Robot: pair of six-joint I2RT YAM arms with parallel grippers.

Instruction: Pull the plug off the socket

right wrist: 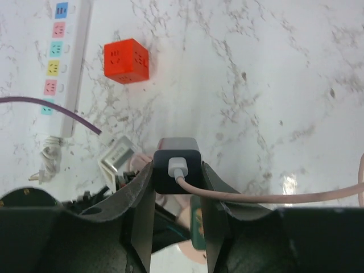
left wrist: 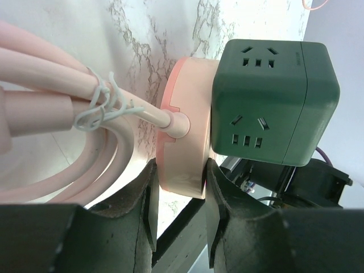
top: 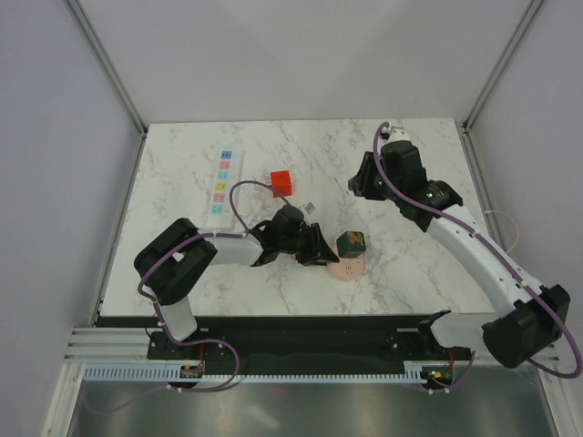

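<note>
Though socket (right wrist: pixel 57 74) is cropped | left jaws clamp pink disc (left wrist: pixel 185 131) | right jaws clamp grey adapter (right wrist: pixel 164 170)

**No readable text in any view**

I can read no lettering, number or brand in my three feeds. The socket (top: pixel 221 188) has coloured squares (right wrist: pixel 55 48) that show only outlet slots. The faces of the plug (right wrist: pixel 126 60) and the green cube (left wrist: pixel 267 102) show the same, save for an orange-gold pattern on the cube. The adapter (right wrist: pixel 176 165) looks plain to me, and the pink disc (left wrist: pixel 185 148) has outlet slots.
</note>
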